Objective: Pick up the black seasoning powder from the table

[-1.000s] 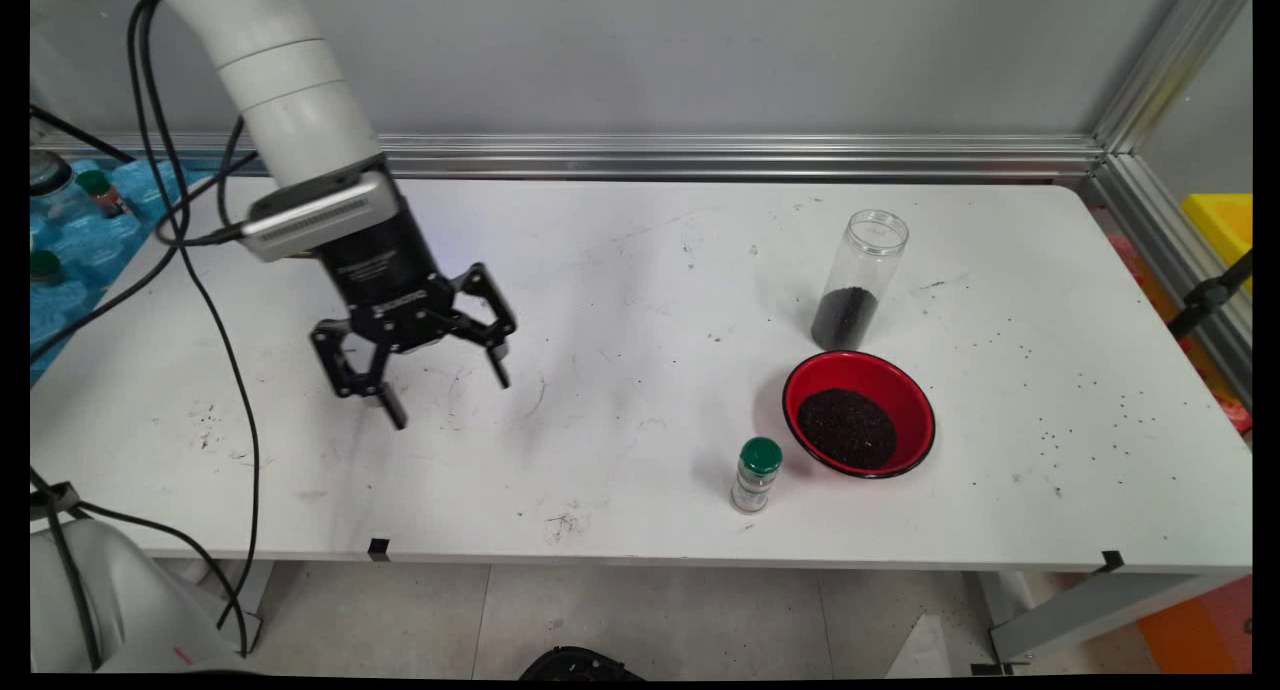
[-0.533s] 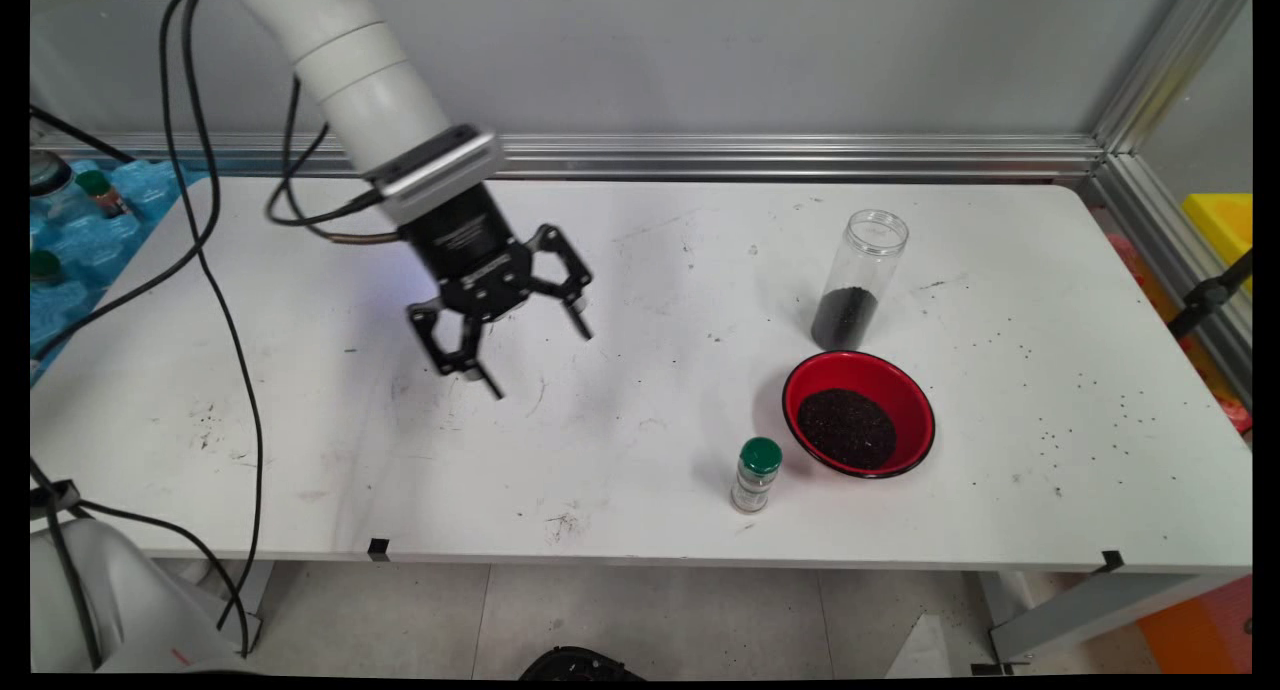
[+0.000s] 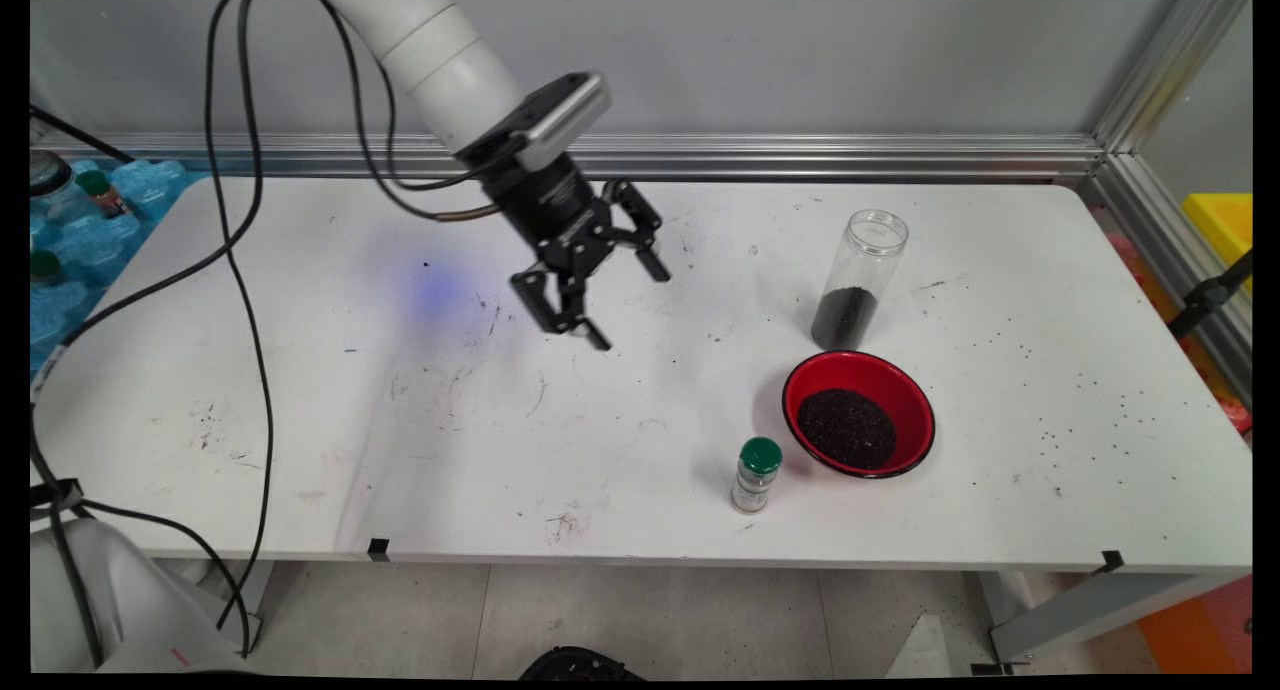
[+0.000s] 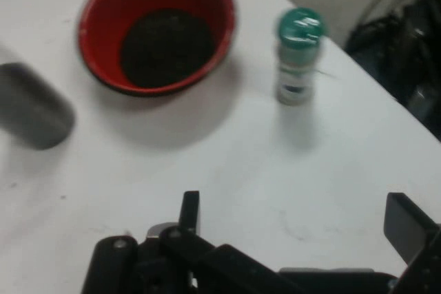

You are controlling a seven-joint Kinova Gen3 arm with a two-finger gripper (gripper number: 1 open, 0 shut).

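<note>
1. Nothing held so far: end effector [image 3: 612, 305] empty, its two fingers spread wide apart, hanging in the air above the surface [image 3: 400, 440] and touching no thing.
2. All things standing untouched, as far as visible: red bowl [image 3: 860, 413] upright with dark grains inside; clear jar [image 3: 860, 279] just behind the bowl, open at the top, dark grains in its bottom part; small bottle with green cap [image 3: 756, 475] upright just left of the bowl, near the front edge.
3. Well apart from the bowl, to its left and further back: the end effector.
4. Arm reaching in from the upper left, wrist tilted, fingers pointing down and toward the bowl.
5. In the hand view, bowl [image 4: 157, 27] and green-capped bottle [image 4: 297, 56] ahead of the spread fingers, both some way off.
</note>
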